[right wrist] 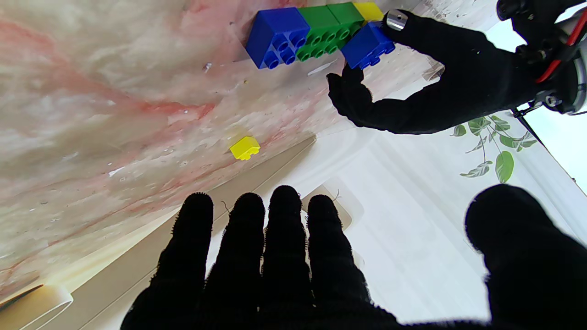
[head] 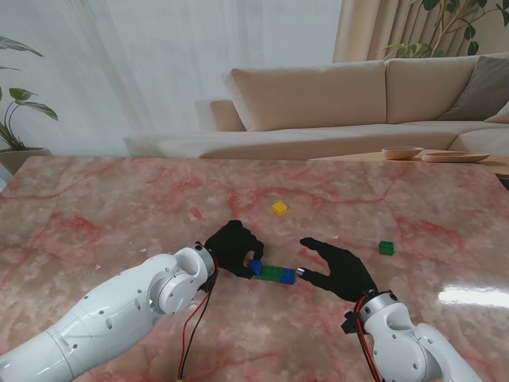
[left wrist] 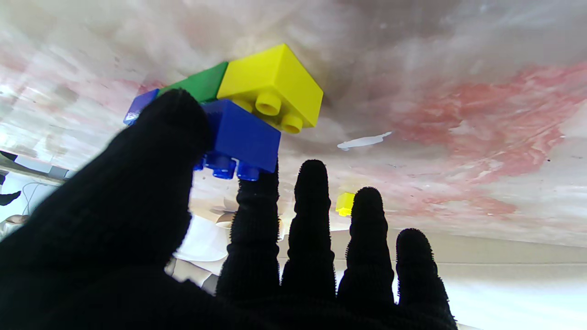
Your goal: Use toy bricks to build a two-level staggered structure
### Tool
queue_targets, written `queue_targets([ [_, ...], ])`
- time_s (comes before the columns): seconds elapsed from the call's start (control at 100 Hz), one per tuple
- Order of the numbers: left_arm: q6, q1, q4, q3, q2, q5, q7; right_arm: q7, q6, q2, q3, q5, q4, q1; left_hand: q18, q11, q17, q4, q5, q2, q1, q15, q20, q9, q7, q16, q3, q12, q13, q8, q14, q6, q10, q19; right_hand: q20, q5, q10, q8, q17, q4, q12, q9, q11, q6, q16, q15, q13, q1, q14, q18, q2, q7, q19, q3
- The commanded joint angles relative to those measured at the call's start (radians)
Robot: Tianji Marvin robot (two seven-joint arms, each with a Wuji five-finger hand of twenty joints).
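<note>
The left hand [head: 233,248] pinches a small blue brick [left wrist: 240,135] with thumb and finger, right on the end of the brick row [head: 276,274] near the middle of the pink marble table [head: 95,207]. The right hand [head: 340,269] is spread wide beside the row's other end, holding nothing. Only the wrist views show the row's yellow end brick [left wrist: 270,87]. A loose yellow brick [head: 280,208] and a loose green brick [head: 386,247] sit apart.

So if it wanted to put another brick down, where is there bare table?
Bare marble spreads wide to the left of the left robot hand, and between the loose yellow brick and loose green brick. It is crowded around the brick row, flanked closely by the right robot hand.
</note>
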Motion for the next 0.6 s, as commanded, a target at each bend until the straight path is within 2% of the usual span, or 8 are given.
queue_targets([
  [0.0,0.004,0.0,0.005,0.004,0.0,0.002,-0.004,0.017,0.0,-0.001,0.001,0.005,0.004,-0.008,0.005,-0.013,-0.016,-0.005,0.011,0.033,-0.022,-0.028,0.012,0.011,0.017,-0.003,0.053,0.012,-0.006,0.024,0.009,-0.046,-0.019,-0.031,-0.009,0.012,-0.015,-0.01,-0.002,0.013,0.017,0.006,0.007,-0.017,-0.006,0.002,0.005,0.012,0.0,-0.015,-0.009,0.001,0.02,0.012],
  [0.59,0.007,-0.007,0.005,0.013,0.004,0.006,-0.018,0.018,-0.007,-0.001,0.004,0.009,0.004,-0.011,0.003,-0.016,-0.017,0.009,-0.02,0.043,-0.055,-0.031,0.02,-0.003,-0.007,-0.003,0.077,0.011,-0.014,0.055,0.01,-0.031,-0.018,-0.046,-0.009,0.011,-0.015,-0.01,-0.001,0.013,0.016,0.006,0.007,-0.016,-0.006,0.002,0.005,0.013,0.0,-0.015,-0.008,0.001,0.021,0.012],
])
